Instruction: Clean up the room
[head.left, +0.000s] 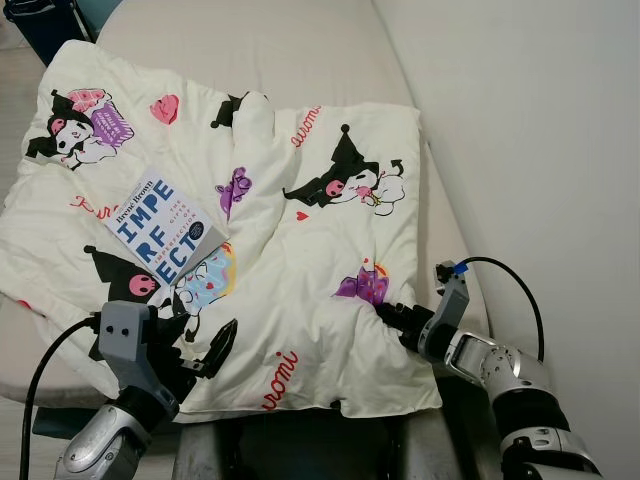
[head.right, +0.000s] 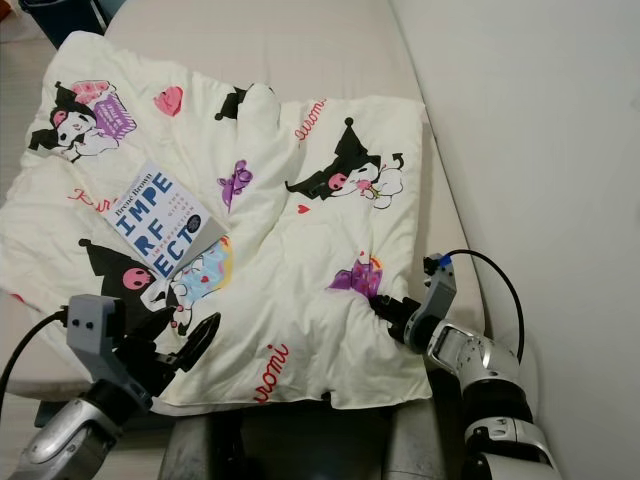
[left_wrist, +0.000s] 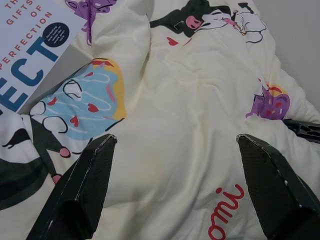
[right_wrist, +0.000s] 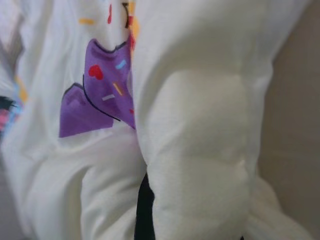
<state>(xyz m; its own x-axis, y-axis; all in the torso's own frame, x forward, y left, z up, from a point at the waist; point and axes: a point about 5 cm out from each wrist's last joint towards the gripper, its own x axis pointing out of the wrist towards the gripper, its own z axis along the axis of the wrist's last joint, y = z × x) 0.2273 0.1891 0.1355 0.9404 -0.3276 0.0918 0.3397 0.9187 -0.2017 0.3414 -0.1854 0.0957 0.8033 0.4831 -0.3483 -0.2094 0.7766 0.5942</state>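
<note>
A cream blanket (head.left: 300, 290) printed with cartoon characters lies spread and rumpled over a beige bed (head.left: 270, 50). On its left half rests a book (head.left: 165, 228) with a white and blue cover, also seen in the left wrist view (left_wrist: 30, 40). My left gripper (head.left: 197, 342) hovers open over the blanket's near left edge, a little in front of the book, with nothing between its fingers (left_wrist: 85, 185). My right gripper (head.left: 398, 320) is at the blanket's right edge beside a purple print (right_wrist: 100, 95), shut on a fold of the fabric.
A pale wall (head.left: 540, 130) runs close along the bed's right side. A dark object (head.left: 50, 25) stands on the floor beyond the bed's far left corner. The bed's near edge is just in front of my arms.
</note>
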